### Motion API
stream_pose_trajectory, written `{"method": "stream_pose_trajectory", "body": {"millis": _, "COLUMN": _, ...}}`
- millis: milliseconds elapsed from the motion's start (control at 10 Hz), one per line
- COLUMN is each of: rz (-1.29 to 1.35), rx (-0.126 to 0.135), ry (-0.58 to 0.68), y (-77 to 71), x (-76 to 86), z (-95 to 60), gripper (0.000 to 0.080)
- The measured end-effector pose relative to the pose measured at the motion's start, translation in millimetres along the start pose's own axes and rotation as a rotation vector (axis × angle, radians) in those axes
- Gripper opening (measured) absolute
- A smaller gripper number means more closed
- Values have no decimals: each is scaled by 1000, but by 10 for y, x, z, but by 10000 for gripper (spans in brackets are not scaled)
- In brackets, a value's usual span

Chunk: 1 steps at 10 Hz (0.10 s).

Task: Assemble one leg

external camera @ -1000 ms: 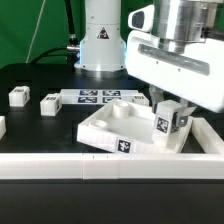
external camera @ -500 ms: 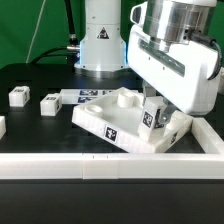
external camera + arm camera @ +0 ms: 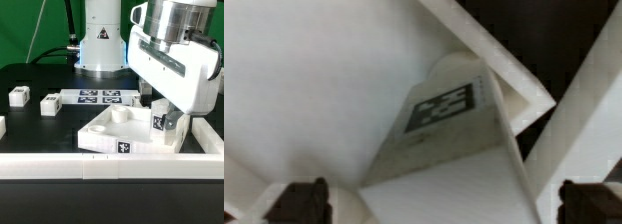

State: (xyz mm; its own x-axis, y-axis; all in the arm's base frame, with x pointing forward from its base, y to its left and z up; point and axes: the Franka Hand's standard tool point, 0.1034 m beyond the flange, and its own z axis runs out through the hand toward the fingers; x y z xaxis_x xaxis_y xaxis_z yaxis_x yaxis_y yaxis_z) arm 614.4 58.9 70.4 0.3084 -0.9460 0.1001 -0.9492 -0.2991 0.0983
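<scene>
The leg [image 3: 160,122], a small white post with a black-and-white tag, stands slightly tilted at the corner of the large white square panel [image 3: 112,135] on the exterior view's right. My gripper [image 3: 164,116] is straddling it from above. In the wrist view the leg [image 3: 446,130] fills the middle, tag facing the camera, with the panel [image 3: 313,90] behind it. The dark fingertips [image 3: 304,200] sit on either side with a narrow gap to the leg, so the jaws look open around it.
Two more small white legs [image 3: 18,96] [image 3: 49,103] lie on the black table at the exterior view's left. The marker board [image 3: 100,97] lies behind the panel. A white rail [image 3: 110,166] runs along the front and another [image 3: 205,135] on the right.
The panel swung and tipped with the leg half a second ago and now lies flat again. The gripper's wrist has turned since a second ago.
</scene>
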Motion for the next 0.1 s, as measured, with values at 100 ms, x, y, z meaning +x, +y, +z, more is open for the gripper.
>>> {"method": "stream_pose_trajectory", "body": {"millis": 100, "rz": 0, "rx": 0, "ry": 0, "y": 0, "x": 0, "z": 0, "gripper": 648}}
